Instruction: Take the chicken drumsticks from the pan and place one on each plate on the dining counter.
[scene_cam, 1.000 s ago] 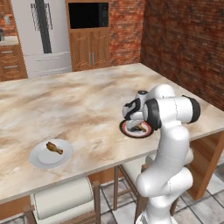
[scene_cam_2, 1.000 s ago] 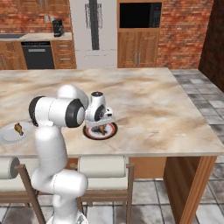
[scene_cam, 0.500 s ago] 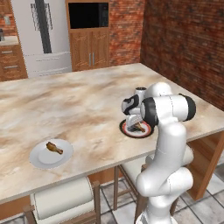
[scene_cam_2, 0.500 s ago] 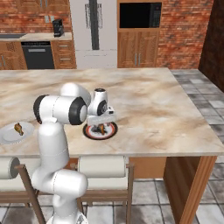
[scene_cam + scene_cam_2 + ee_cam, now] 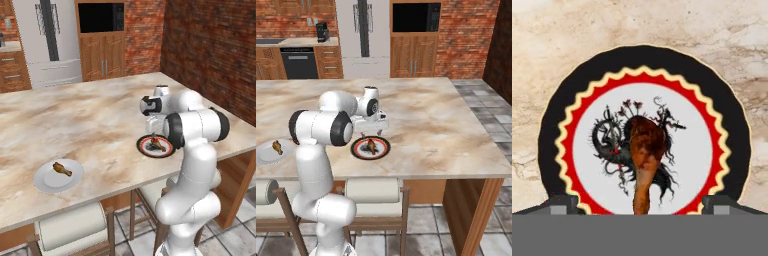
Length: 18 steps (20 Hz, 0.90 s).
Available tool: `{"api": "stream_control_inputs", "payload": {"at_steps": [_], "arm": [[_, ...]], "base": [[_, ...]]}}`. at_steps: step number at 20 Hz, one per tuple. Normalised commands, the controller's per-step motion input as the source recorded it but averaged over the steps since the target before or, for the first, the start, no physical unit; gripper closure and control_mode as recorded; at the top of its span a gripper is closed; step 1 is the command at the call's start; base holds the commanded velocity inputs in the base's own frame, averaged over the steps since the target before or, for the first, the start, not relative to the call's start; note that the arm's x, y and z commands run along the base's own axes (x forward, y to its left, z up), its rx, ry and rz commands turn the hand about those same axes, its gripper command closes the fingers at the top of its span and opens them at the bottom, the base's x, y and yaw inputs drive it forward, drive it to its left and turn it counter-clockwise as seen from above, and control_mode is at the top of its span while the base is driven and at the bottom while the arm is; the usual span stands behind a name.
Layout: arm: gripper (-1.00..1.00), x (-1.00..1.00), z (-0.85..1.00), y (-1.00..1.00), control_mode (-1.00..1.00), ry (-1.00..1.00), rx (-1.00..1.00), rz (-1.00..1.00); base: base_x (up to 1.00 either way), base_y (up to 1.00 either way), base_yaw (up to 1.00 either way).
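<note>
The tool (image 5: 640, 202) is hovering released directly above the red-ringed plate (image 5: 557, 120) on the counter (image 5: 95, 120), where a drumstick (image 5: 644, 160) is lying centred, its thin end pointing back between the spread tips.

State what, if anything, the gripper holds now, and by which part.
Nothing: the gripper hangs open above the drumstick, which lies on the dark-rimmed plate.

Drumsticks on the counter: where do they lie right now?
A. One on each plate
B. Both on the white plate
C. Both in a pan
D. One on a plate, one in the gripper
A: one drumstick lies on the white plate, the other drumstick on the red-ringed plate, with the gripper open above it.
</note>
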Motion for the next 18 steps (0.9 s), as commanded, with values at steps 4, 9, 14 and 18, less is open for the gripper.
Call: {"api": "stream_control_inputs", "payload": {"at_steps": [4, 9, 14, 18], "arm": [[-1.00, -0.84, 0.45, 0.00, -1.00, 0.00, 0.00, -0.03], [-1.00, -0.98, 0.29, 0.00, -1.00, 0.00, 0.00, -0.15], [-1.00, -0.97, 0.24, 0.00, -1.00, 0.00, 0.00, -0.23], [-1.00, -0.87, 0.34, 0.00, -1.00, -0.03, 0.00, -0.11]], "base": [[0.00, 0.00, 0.00], [0.00, 0.00, 0.00], [0.00, 0.00, 0.00], [0.00, 0.00, 0.00]]}}
